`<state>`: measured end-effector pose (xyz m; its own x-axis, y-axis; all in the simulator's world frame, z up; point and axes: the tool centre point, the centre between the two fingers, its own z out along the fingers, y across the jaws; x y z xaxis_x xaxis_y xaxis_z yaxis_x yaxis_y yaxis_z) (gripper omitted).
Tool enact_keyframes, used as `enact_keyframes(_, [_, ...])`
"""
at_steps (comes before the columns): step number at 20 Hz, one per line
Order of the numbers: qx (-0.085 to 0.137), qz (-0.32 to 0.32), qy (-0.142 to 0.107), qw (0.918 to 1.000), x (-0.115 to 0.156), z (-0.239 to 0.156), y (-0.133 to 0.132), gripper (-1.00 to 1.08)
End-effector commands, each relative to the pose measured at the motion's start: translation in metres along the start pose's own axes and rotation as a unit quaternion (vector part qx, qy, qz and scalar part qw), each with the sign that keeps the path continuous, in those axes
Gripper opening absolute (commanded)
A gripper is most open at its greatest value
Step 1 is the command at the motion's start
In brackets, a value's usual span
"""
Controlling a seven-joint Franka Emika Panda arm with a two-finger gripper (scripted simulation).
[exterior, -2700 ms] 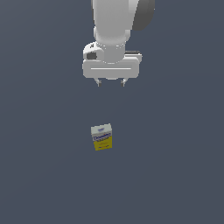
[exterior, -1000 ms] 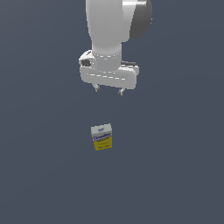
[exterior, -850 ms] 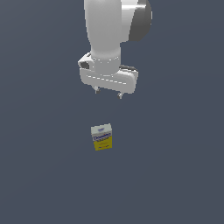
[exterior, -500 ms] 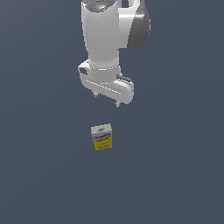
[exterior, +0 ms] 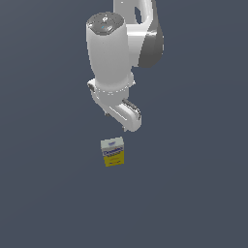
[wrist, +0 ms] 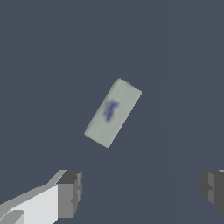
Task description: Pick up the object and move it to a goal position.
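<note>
Carton (exterior: pixel 113 151) untouched, just below claw (exterior: pixel 130 127) | claw released, has dropped and rotated | descent underway, grasp pending

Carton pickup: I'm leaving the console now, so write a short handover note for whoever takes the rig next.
Gripper: open, empty, above the floor and not touching anything.
Carton: upright on the floor, ungripped; in the wrist view it lies beyond the fingertips, not between them.
Done: nothing lifted yet.
Left: line the fingers up over the carton, descend, close, lift, carry to the goal. No goal marker is visible.
</note>
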<state>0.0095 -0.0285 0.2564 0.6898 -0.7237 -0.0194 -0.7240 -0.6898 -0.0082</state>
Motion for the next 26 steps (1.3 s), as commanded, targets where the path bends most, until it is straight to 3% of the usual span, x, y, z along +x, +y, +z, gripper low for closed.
enact_keyframes(1, [0.0,0.035,0.001,0.9994,0.007,0.006,-0.003,1.0])
enact_keyframes(6, [-0.001,0.103,0.003,0.9947,0.019,0.019,-0.01,1.0])
enact_keyframes(14, [-0.001,0.199,0.007,0.9801,0.036,0.039,-0.018,1.0])
enact_keyframes(26, [-0.001,0.262,0.01,0.965,0.048,0.053,-0.023,1.0])
